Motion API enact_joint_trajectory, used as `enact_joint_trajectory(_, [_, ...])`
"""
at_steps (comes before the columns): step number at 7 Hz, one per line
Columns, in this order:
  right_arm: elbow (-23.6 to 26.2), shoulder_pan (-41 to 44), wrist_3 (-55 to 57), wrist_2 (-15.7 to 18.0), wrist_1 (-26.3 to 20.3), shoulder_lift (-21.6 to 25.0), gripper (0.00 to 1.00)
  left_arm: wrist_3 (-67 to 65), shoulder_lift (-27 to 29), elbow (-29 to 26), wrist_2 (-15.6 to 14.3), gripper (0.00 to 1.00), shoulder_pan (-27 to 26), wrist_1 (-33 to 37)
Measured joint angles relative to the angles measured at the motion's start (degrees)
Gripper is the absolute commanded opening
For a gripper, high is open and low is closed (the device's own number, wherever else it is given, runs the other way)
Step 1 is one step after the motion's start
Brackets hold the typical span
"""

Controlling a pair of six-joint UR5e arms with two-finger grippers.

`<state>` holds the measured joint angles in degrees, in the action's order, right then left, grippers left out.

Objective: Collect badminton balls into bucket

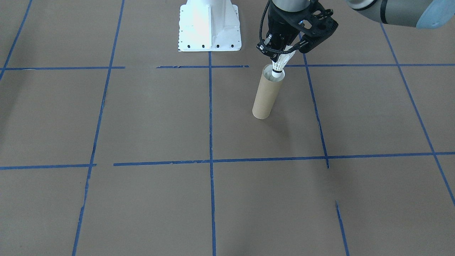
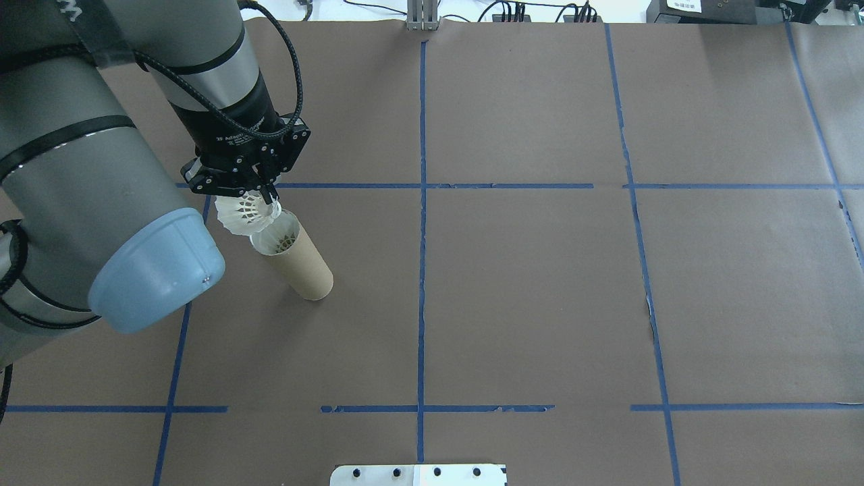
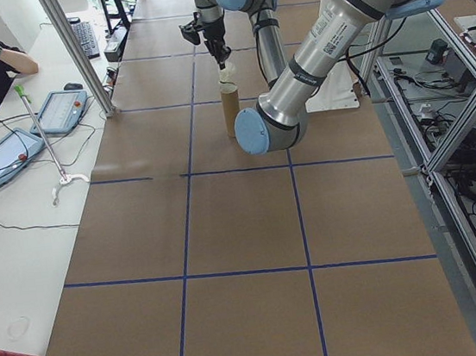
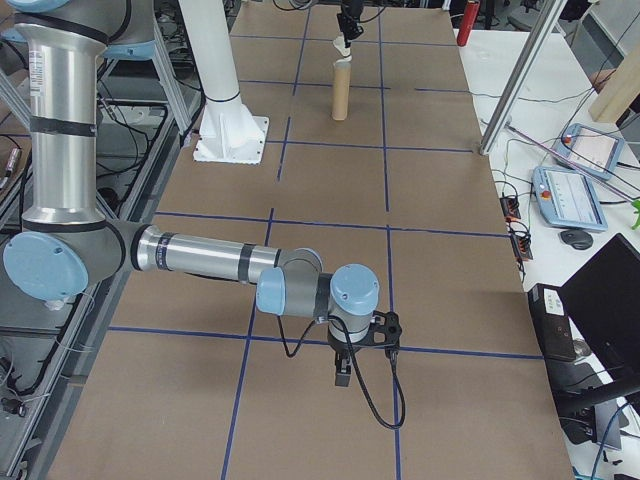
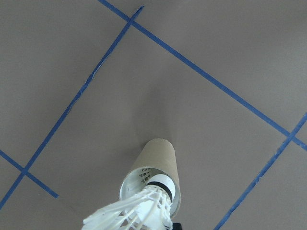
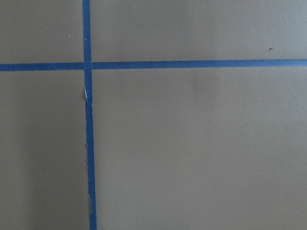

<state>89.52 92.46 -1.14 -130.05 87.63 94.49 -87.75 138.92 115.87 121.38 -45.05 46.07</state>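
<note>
Left gripper (image 1: 283, 53), its jaws clamped on the feather skirt of a white shuttlecock (image 1: 279, 66), hangs directly over the open mouth of the brown cardboard tube (image 1: 266, 95). Cork tip down and skirt up, the shuttlecock's long axis runs near vertical, its tip just inside the rim. The tube stands upright on the brown paper-covered table (image 1: 149, 117), beside a blue tape line (image 1: 314, 103).

From the overhead view, a feathered shape shows deep inside the tube, probably another shuttlecock, though it is too dim to be sure. The left wrist camera shows the black band sitting level with the rim, which the front view shows too.

Well apart, in the right-end view only, the right gripper (image 4: 342, 376) points down near the table; whether it is open cannot be told.
</note>
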Motion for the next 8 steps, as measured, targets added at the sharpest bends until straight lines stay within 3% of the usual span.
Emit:
enact_joint_trajectory(3, [0.0,0.0,0.0,0.0,0.0,0.1,1.00,0.4,-0.4,-0.2,0.1,0.03,1.0,0.0])
enact_joint_trajectory(5, [0.0,0.0,0.0,0.1,0.0,0.0,1.00,1.4,-1.0,-0.3,0.1,0.14,1.4,0.0])
enact_joint_trajectory(6, [0.0,0.0,0.0,0.1,0.0,0.0,1.00,2.7,-1.5,-0.3,0.1,0.30,1.4,0.0])
enact_joint_trajectory(7, [0.0,0.0,0.0,0.1,0.0,0.1,1.00,3.7,-1.9,-0.3,0.2,0.91,1.4,0.1])
enact_joint_trajectory(8, [0.0,0.0,0.0,0.1,0.0,0.0,1.00,4.6,-2.1,-0.3,0.2,1.00,1.5,0.2])
